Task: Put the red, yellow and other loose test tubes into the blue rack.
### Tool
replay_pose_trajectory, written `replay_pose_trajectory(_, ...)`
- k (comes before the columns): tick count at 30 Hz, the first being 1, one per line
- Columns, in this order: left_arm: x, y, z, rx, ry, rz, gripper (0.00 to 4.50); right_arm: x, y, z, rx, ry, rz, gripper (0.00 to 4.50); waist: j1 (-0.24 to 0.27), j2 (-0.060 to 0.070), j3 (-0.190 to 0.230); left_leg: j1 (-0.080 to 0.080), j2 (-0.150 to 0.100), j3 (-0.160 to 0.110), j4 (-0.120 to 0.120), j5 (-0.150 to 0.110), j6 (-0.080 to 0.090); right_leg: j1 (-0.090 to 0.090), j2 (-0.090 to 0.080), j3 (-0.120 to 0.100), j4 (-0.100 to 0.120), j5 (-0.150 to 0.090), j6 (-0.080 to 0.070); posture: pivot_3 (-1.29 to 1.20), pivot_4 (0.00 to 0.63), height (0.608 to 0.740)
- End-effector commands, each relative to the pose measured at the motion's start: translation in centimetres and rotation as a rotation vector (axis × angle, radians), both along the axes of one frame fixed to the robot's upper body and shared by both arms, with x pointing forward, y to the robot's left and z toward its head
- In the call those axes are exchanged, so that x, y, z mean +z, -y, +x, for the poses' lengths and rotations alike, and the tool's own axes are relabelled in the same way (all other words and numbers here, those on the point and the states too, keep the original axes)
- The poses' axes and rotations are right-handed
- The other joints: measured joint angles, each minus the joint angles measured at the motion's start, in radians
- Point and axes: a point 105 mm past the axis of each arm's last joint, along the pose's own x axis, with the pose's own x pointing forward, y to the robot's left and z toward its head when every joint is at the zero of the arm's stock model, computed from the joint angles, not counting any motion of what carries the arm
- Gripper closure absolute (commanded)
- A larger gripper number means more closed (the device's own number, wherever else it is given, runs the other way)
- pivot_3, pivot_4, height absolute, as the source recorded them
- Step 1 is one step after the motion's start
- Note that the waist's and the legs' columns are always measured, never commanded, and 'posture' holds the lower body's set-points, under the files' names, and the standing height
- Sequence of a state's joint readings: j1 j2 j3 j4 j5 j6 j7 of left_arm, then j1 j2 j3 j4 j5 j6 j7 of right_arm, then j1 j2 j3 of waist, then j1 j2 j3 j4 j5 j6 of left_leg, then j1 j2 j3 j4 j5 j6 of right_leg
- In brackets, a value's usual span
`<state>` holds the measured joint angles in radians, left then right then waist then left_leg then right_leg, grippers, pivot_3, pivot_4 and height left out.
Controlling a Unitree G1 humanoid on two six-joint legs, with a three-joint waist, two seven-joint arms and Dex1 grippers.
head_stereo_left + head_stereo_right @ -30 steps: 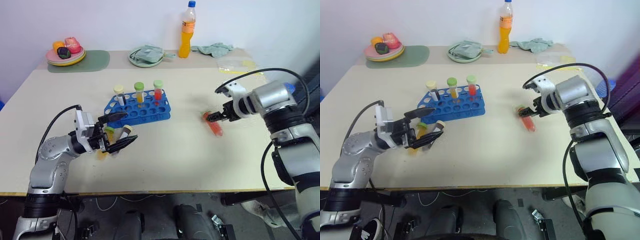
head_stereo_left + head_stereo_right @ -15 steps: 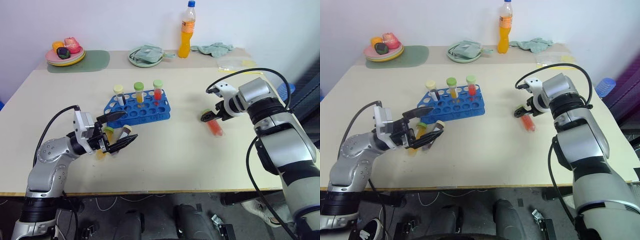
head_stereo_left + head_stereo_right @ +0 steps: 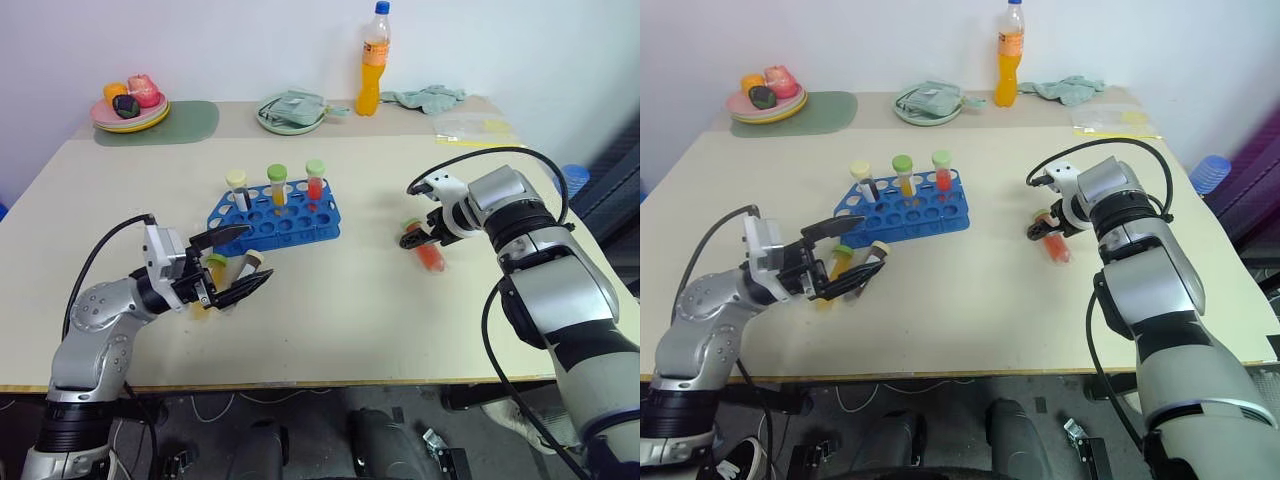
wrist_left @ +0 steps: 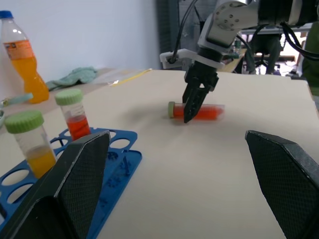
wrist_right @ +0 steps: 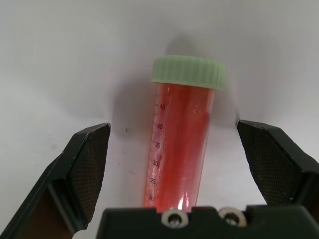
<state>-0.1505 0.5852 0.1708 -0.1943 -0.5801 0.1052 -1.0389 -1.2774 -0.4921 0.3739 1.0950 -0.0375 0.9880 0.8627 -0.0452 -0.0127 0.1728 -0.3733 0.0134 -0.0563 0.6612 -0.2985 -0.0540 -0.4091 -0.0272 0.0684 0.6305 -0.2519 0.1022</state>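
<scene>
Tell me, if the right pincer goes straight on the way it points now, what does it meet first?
Most likely the red test tube with the green cap, lying on the table. The right pincer points down at it, open, one finger on each side. How much gap remains is hard to judge.

My arms are silver-grey metal shells with black joints, and a black cable loops over each forearm. Each white wrist block carries two black wedge fingers (image 4: 79, 184) with cross-hatched pads; two small screws sit in the right gripper (image 5: 185, 159) base.
</scene>
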Motion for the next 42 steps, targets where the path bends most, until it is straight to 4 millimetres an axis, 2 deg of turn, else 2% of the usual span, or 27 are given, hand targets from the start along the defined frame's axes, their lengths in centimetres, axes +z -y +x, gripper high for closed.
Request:
replay_pose_trajectory(1, 1.0, 0.0, -0.4, -0.001, 0.044, -0.009, 0.03, 1.0, 0.2, 0.5, 0.011, 0.042, -0.015, 0.0, 0.0, 0.0, 0.0, 0.0, 0.0, 0.0, 0.0, 0.0, 0.0, 0.0, 0.0, 0.0, 0.0, 0.0, 0.0, 0.0, 0.15, 0.74)
replay_pose_trajectory(4, 1.0, -0.1, -0.4, 0.005, 0.043, -0.01, 0.0, 0.6, 0.4, 0.5, 0.015, 0.045, -0.03, 0.82, -0.001, 0.0, 0.0, 0.0, 0.0, 0.0, 0.0, 0.0, 0.0, 0.0, 0.0, 0.0, 0.0, 0.0, 0.0, 0.0, 0.15, 0.74)
replay_pose_trajectory(8, 0.9, -0.1, -0.5, 0.009, 0.04, -0.012, 0.0, 0.2, 0.6, 0.6, 0.039, 0.056, -0.065, 2.68, -0.001, 0.0, 0.0, 0.0, 0.0, 0.0, 0.0, 0.0, 0.0, 0.0, 0.0, 0.0, 0.0, 0.0, 0.0, 0.0, 0.15, 0.74)
replay_pose_trajectory(16, 1.0, -0.3, -0.2, 0.008, 0.046, -0.008, 0.0, 1.3, 0.3, 1.0, 0.036, 0.094, -0.04, 2.68, -0.001, 0.0, 0.0, 0.0, 0.0, 0.0, 0.0, 0.0, 0.0, 0.0, 0.0, 0.0, 0.0, 0.0, 0.0, 0.0, 0.15, 0.74)
replay_pose_trajectory(20, 1.0, -0.4, -0.2, 0.008, 0.048, -0.005, 0.0, 2.9, -0.4, 0.7, 0.093, 0.094, 0.03, 2.68, -0.001, 0.001, 0.0, 0.0, 0.0, 0.0, 0.0, 0.0, 0.0, 0.0, 0.0, 0.0, 0.0, 0.0, 0.0, 0.0, 0.15, 0.74)
replay_pose_trajectory(22, 1.0, -0.4, -0.1, 0.009, 0.047, -0.005, 0.0, 3.5, 0.2, 0.5, 0.099, 0.109, 0.019, 2.68, -0.001, 0.002, 0.001, 0.0, 0.0, 0.0, 0.0, 0.0, 0.0, 0.0, 0.0, 0.0, 0.0, 0.0, 0.0, 0.0, 0.15, 0.74)
replay_pose_trajectory(25, 0.9, -0.5, 0.0, 0.006, 0.043, -0.003, 0.0, 2.2, 1.2, 0.1, 0.068, 0.082, 0.007, 2.68, 0.001, 0.001, 0.001, 0.0, 0.0, 0.0, 0.0, 0.0, 0.0, 0.0, 0.0, 0.0, 0.0, 0.0, 0.0, 0.0, 0.15, 0.74)
replay_pose_trajectory(28, 1.0, -0.4, 0.2, -0.002, 0.043, -0.001, 0.0, 1.3, 1.1, -0.2, 0.07, 0.067, 0.003, 2.68, 0.0, 0.0, 0.0, 0.0, 0.0, 0.0, 0.0, 0.0, 0.0, 0.0, 0.0, 0.0, 0.0, 0.0, 0.0, 0.0, 0.15, 0.74)
replay_pose_trajectory(42, 1.0, -0.5, 0.2, 0.002, 0.051, 0.001, 0.0, 0.2, 0.7, -0.7, 0.1, 0.044, -0.035, 2.68, -0.001, 0.001, 0.0, 0.0, 0.0, 0.0, 0.0, 0.0, 0.0, 0.0, 0.0, 0.0, 0.0, 0.0, 0.0, 0.0, 0.15, 0.74)
